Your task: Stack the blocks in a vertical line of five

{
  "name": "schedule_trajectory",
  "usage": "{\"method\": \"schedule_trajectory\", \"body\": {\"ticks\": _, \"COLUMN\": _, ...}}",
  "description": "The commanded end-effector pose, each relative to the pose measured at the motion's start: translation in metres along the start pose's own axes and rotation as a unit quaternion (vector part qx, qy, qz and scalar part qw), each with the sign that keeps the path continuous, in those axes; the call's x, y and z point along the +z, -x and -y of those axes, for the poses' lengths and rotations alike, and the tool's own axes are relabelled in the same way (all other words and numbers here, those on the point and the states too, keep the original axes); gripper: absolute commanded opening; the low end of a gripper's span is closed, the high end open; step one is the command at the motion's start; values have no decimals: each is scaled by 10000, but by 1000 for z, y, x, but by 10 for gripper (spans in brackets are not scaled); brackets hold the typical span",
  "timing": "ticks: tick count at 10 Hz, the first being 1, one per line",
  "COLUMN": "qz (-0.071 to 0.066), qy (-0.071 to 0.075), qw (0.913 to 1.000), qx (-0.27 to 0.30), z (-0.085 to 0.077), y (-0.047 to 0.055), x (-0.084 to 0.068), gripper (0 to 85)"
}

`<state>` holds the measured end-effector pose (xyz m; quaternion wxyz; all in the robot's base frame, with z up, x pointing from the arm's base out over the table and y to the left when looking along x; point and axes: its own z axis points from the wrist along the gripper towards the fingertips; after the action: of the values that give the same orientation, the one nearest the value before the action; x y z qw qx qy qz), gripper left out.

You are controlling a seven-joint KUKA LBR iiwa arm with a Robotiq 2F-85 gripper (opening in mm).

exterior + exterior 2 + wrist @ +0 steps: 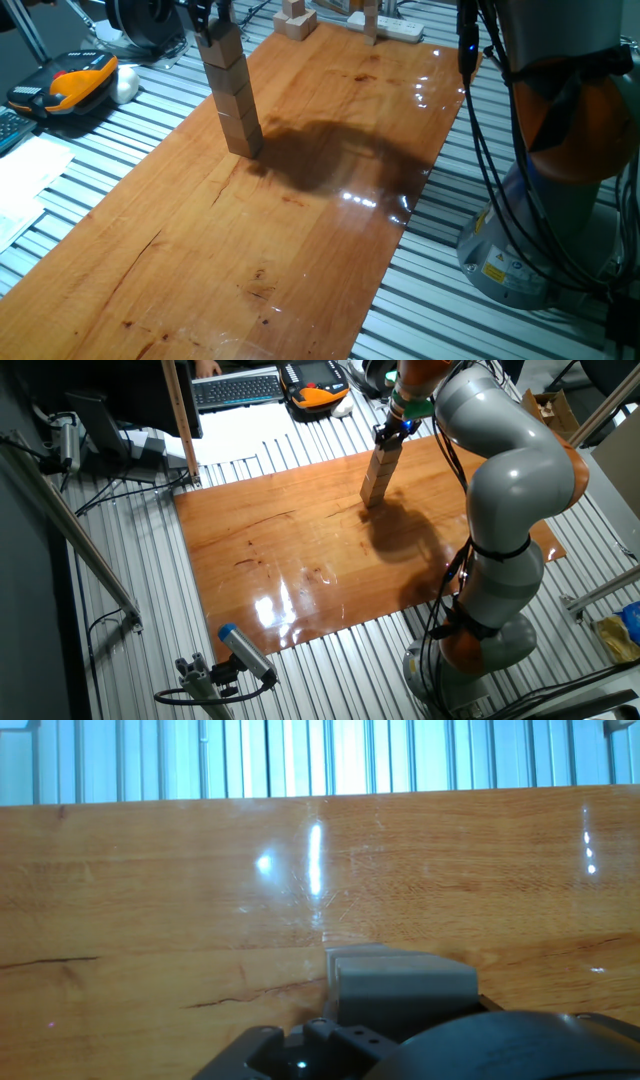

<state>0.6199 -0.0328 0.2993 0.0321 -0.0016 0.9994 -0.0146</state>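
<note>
A tall column of several tan wooden blocks [232, 100] stands upright near the far left edge of the wooden board [300, 250]. In the other fixed view the same column [377, 475] rises below the hand. My gripper [214, 28] is directly over it, its dark fingers down on either side of the top block [219, 50], shut on it. The hand view looks down past the grey, shadowed top of the block [400, 982] to the board [200, 870] far below. My fingertips are hidden in the hand view.
Loose wooden pieces [296, 20] and a white power strip [395, 28] lie at the board's far end. An orange-and-black pendant [70, 80] and papers sit left of the board on the slatted table. The arm's base [550, 240] stands at the right.
</note>
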Motion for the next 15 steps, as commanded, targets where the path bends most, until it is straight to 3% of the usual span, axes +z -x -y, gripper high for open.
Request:
{"method": "schedule_trajectory", "body": {"ticks": 1, "qz": -4, "qy": 9, "qw": 10000, "qx": -5, "z": 1, "y": 0, "x": 0, "gripper": 510}}
{"method": "schedule_trajectory", "body": {"ticks": 5, "qz": -12, "qy": 74, "qw": 10000, "qx": -51, "z": 1, "y": 0, "x": 0, "gripper": 510}}
{"method": "schedule_trajectory", "body": {"ticks": 15, "qz": 49, "qy": 32, "qw": 10000, "qx": -4, "z": 0, "y": -1, "x": -1, "gripper": 510}}
